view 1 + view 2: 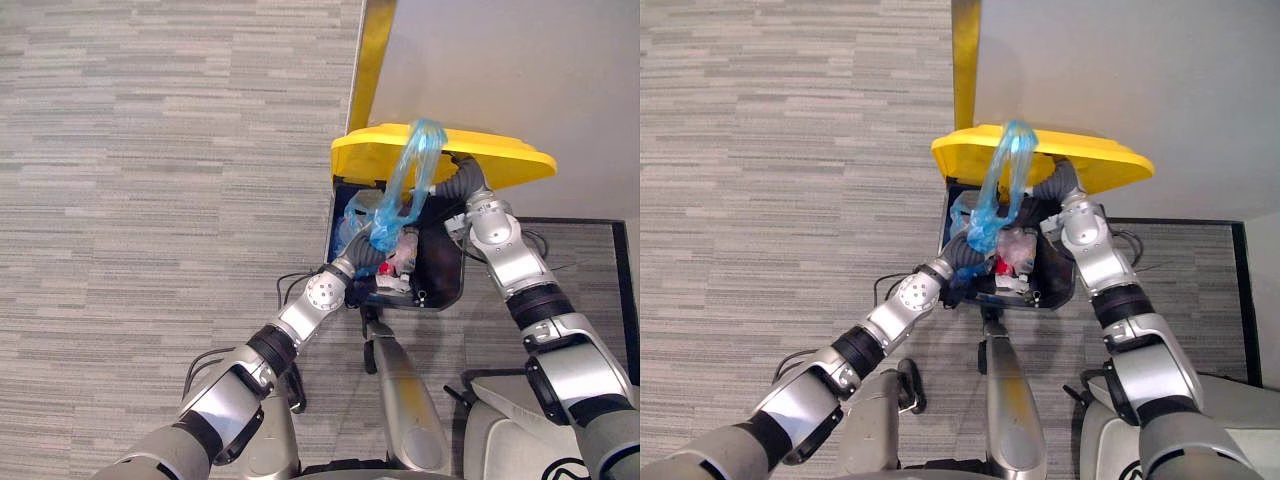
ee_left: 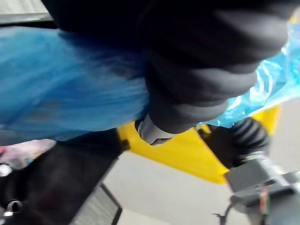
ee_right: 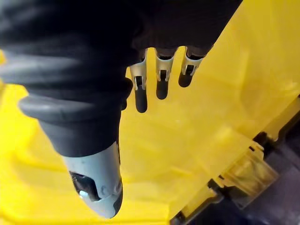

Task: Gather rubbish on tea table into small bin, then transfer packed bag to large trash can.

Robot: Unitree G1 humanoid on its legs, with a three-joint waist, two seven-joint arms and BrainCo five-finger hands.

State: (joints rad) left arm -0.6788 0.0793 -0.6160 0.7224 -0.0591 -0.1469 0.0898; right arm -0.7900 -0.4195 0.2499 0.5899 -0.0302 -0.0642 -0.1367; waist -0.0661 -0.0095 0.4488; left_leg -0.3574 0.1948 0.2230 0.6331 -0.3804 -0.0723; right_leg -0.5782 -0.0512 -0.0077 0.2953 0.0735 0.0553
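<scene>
there, blue bag (image 1: 392,215) stretches lengthwise toward yellow lid (image 1: 500,160).

From the head, steeply down from well above: bin (image 1: 445,275), yellow lid (image 1: 500,160), carpet (image 1: 150,150) to the left. Same scene in both eyes, barely offset. From the left wrist, jammed right against the blue bag (image 2: 56,93), lid and bin beyond. From the right wrist, very near, facing the lid past the right hand (image 3: 161,82).
</scene>
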